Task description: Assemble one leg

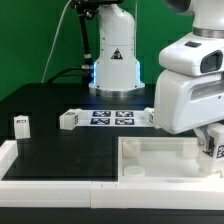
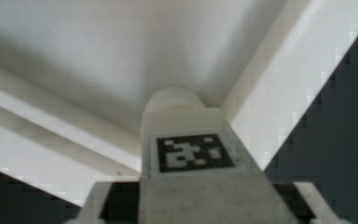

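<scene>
Wrist view: my gripper is clamped on the leg, tag face toward the camera. The white panel's round corner socket shows just beyond the leg's end. Judgement: this grip holds the leg in line for seating in the panel.

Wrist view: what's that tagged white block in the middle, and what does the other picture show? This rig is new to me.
The exterior view is taken off the arm: the big white shape at the exterior view's right is the arm's end, its gripper low over the white panel. The wrist view comes from a camera on the wrist. The tagged block is the leg, apparently held in the gripper, the panel behind it. On the black table lie a loose leg, a second loose leg and the marker board.
</scene>
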{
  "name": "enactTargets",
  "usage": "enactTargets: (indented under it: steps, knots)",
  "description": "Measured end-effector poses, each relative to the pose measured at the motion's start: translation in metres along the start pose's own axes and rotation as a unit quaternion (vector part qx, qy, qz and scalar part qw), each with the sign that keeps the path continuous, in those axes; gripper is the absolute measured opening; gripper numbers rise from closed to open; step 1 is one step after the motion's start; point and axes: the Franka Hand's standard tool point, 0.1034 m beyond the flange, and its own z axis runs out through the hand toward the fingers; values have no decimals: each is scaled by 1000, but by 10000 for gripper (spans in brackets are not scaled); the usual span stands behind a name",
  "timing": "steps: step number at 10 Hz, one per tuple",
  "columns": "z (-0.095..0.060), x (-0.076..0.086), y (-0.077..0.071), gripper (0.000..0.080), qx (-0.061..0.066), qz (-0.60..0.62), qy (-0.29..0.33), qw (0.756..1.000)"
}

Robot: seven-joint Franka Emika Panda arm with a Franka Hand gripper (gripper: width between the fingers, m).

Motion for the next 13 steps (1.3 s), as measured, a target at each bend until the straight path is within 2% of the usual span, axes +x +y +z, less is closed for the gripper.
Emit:
enactTargets:
  steps: [1,3,6,8,9,10,11,12,13]
  knots:
    - [0,-2,2,294,13,77,4,997]
    - [0,-3,2,294,22,220,8,975]
    - [1,-1,4,294,28,386,26,922]
    - [1,-1,4,294,31,507,28,861]
    - [1,-1,4,294,31,543,26,839]
    - [1,-1,4,294,32,573,25,819]
    - [2,-1,3,294,33,584,24,811]
    - [2,0,2,480,33,583,24,812]
    - [2,-1,2,592,33,579,24,814]
